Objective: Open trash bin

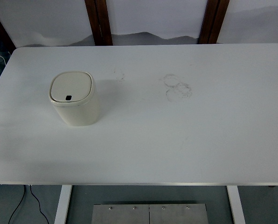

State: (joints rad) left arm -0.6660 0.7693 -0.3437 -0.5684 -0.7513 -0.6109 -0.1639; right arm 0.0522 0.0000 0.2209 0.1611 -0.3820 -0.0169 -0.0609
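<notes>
A small cream trash bin [75, 99] stands upright on the left part of the white table [176, 140]. Its flat lid [71, 87] is shut, with a small dark button [68, 98] at the lid's near edge. Neither of my hands nor arms shows in the head view.
Faint ring-shaped smudges [178, 87] mark the table right of centre. The table's near edge runs along the bottom, with metal legs and a cable below it. Dark wooden posts stand behind the far edge.
</notes>
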